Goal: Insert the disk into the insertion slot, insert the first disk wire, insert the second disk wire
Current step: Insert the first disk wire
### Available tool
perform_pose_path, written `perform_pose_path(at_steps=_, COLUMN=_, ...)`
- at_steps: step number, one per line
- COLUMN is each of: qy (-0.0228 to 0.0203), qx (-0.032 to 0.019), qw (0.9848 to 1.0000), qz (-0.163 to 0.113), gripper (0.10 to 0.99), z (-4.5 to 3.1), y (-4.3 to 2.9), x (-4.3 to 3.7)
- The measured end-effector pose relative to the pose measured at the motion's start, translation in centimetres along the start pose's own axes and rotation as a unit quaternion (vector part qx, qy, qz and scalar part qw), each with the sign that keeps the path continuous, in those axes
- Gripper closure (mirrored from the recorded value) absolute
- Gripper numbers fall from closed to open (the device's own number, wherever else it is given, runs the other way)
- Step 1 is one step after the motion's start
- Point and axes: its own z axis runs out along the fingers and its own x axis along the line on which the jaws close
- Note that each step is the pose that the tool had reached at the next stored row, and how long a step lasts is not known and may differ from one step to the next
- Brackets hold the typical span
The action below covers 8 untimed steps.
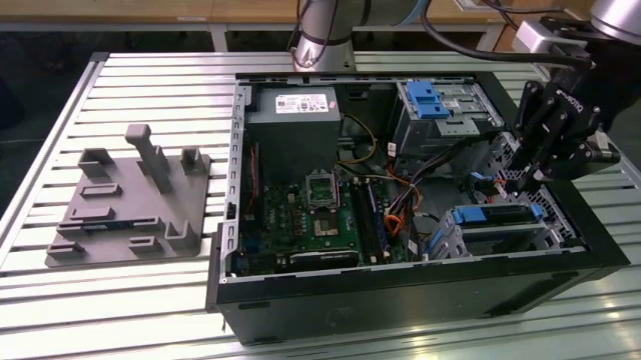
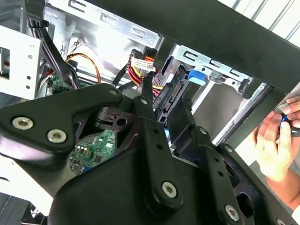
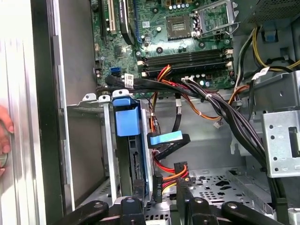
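The disk [image 1: 498, 214] in its blue carrier [image 3: 126, 120] sits inside the insertion slot [image 1: 557, 234], the low silver cage at the exterior view's right of the black case. My gripper [image 1: 518, 182] hangs just above the cage's back end. In both wrist views its fingers [image 3: 138, 188] stand apart on either side of a black connector [image 3: 158, 185] with red, yellow and orange wires [image 2: 139, 63], close to the disk's end. I see a gap between fingers and connector. A second black cable with a blue tab [image 3: 165, 138] lies beside the disk.
A taller metal bay with a blue latch [image 1: 431, 100] stands behind the cage. Cable bundles [image 3: 220, 105] cross over the motherboard [image 1: 312, 217]. A person's hand [image 2: 276, 140] is outside the case wall. A grey fixture [image 1: 130, 202] lies on the slatted table.
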Motion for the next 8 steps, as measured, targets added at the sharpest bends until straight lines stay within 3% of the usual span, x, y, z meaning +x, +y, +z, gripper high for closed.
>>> perform_pose_path(at_steps=8, qy=0.0038, qx=0.0004, qw=1.0000, qz=0.001, gripper=0.678, z=0.57, y=-0.03, x=-0.08)
